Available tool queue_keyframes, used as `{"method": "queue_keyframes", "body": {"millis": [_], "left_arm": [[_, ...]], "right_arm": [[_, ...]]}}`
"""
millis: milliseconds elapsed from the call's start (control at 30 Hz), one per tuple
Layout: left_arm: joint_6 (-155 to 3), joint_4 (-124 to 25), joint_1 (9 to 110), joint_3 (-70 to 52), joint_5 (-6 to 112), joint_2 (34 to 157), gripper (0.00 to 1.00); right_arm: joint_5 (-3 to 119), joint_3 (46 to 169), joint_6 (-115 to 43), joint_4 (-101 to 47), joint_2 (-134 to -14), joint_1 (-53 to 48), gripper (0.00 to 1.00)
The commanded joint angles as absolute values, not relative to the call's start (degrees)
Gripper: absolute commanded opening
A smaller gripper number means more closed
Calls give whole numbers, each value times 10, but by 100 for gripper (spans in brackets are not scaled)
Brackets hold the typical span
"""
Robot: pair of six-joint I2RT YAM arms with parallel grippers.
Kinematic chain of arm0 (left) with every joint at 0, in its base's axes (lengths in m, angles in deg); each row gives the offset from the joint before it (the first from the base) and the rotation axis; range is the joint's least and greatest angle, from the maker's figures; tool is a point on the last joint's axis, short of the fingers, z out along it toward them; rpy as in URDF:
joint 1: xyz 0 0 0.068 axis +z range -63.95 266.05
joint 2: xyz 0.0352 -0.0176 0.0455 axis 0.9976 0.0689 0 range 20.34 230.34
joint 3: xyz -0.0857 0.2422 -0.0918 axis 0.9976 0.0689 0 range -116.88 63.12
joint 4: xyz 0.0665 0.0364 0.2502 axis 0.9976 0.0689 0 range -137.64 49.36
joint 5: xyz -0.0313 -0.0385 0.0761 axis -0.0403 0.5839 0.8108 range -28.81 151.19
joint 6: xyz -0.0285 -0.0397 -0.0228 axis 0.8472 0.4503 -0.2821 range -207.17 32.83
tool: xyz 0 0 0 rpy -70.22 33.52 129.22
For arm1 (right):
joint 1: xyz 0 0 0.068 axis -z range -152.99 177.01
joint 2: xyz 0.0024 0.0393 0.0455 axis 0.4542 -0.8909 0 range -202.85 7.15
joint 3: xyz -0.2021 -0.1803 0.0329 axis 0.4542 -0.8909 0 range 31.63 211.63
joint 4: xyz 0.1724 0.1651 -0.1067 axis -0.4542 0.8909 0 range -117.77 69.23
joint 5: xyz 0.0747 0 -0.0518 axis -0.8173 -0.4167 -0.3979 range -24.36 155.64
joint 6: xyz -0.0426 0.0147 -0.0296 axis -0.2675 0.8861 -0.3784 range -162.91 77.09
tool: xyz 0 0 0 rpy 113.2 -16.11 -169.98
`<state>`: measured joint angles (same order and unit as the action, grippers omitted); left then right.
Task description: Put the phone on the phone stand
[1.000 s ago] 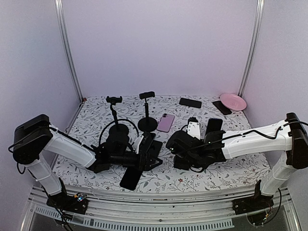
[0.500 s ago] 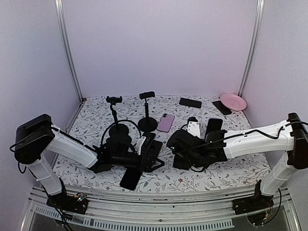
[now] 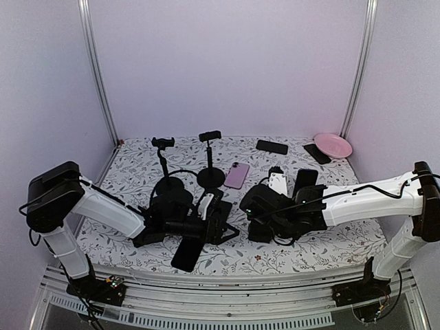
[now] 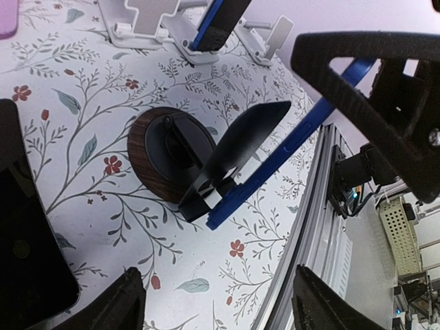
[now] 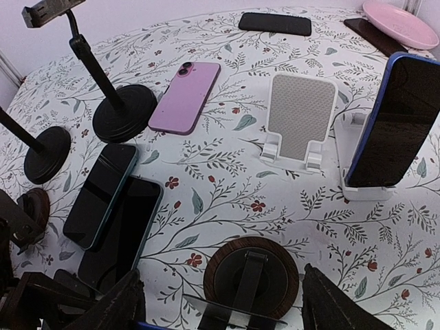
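The phone (image 4: 275, 161), blue-edged, leans against the black plate of the phone stand, whose round wooden base (image 4: 148, 137) is in the middle of the table. The phone's lower end sits at the stand's lip. My right gripper (image 5: 221, 275) hangs over the stand (image 5: 227, 265) from the front right. Its fingers straddle the phone, a sliver of blue (image 5: 137, 326) showing against the left finger, and one finger (image 4: 357, 51) overlaps the phone's upper edge. My left gripper (image 4: 216, 270) is open just left of the stand, low over the cloth, with nothing between its fingers.
Two dark phones (image 5: 103, 192) (image 5: 127, 227) lie left of the stand. Behind it are a pink phone (image 5: 185, 96), an empty white stand (image 5: 299, 120), a white stand holding a phone (image 5: 388, 124), two clamp poles (image 5: 117, 113) and a pink plate (image 5: 399, 20). The table's front rail (image 4: 323, 206) is close.
The left arm has slid a little to the right towards the stand, and its jaws have narrowed slightly. The right gripper has hardly moved.
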<state>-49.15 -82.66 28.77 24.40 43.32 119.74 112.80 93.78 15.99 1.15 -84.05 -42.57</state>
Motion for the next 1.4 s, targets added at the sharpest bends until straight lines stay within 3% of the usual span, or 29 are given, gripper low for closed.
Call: {"method": "queue_keyframes", "body": {"millis": [0,267,767,1367], "left_arm": [[-496,-836,276,227,421,1211,71],[-495,-837,274,221,418,1219,67],[-497,-832,272,209,413,1224,62],[-496,-830,272,211,411,1224,62]], "right_arm": [[1142,933,165,24,-819,-430,65],[1143,933,172,24,-826,-431,70],[1228,936,204,19,-831,-429,66],[1188,937,239,20,-867,-429,72]]}}
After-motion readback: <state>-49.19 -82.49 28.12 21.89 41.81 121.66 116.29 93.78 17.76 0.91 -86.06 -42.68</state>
